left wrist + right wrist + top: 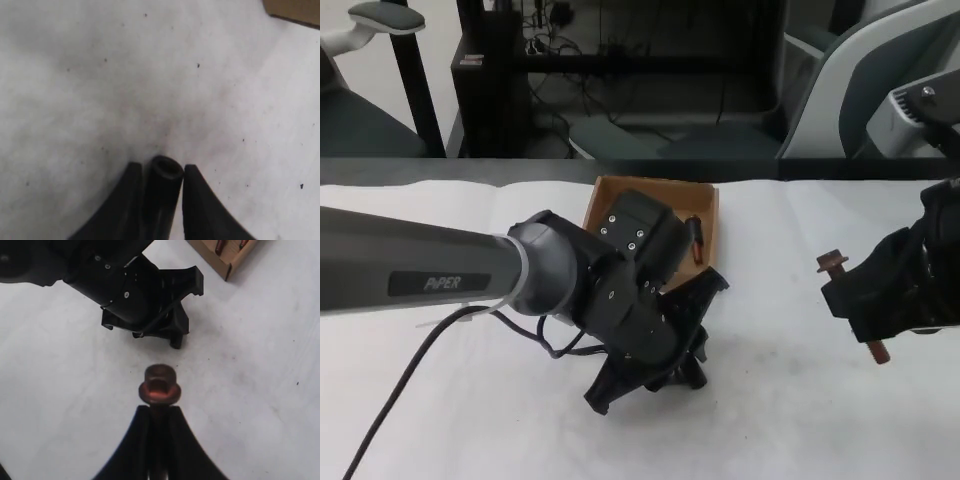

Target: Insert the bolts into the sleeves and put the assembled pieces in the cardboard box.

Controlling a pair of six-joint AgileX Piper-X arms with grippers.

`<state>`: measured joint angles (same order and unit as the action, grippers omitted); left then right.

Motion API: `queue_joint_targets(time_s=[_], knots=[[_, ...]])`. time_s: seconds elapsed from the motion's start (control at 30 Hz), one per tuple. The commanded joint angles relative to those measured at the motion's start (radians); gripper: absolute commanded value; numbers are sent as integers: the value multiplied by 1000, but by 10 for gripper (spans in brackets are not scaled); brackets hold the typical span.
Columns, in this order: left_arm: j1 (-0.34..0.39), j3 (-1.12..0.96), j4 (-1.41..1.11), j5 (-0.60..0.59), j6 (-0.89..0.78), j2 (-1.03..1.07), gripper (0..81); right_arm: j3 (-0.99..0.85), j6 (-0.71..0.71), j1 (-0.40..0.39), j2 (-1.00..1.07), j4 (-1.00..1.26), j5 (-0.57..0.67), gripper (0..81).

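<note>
My left gripper hangs low over the white bench just in front of the cardboard box. It is part open around a black sleeve, whose open end shows between the fingers. To the right, my right gripper is shut on a copper bolt and holds it tilted above the bench. In the right wrist view the bolt's flanged head sticks out past the fingertips and points toward the left gripper. Inside the box lie reddish assembled pieces.
White cloth covers the bench, with free room in front and between the arms. A black cable trails from the left arm. The box corner lies close beyond the sleeve. Chairs and a dark desk frame stand behind the bench.
</note>
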<state>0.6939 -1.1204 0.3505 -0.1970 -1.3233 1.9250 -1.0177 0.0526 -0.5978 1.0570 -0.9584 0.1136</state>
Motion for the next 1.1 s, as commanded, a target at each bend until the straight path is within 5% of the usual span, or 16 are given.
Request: queue_joint_targets(time_s=[0.0,0.17,0.3,0.73,1.07], knots=[[6,5,97,-27,7,19,305,2,-9,-1,-11,6,-2,6],[6,5,125,-33,22,19,293,2,-9,-1,-11,6,-2,6],[6,5,125,-35,22,19,14,2,-9,-1,-11,6,-2,6],[6,5,125,-49,49,16,17,2,-11,-1,-11,6,-2,6],[0,8,117,-14,586,-107,17,2,-11,-1,-11,6,-2,6]])
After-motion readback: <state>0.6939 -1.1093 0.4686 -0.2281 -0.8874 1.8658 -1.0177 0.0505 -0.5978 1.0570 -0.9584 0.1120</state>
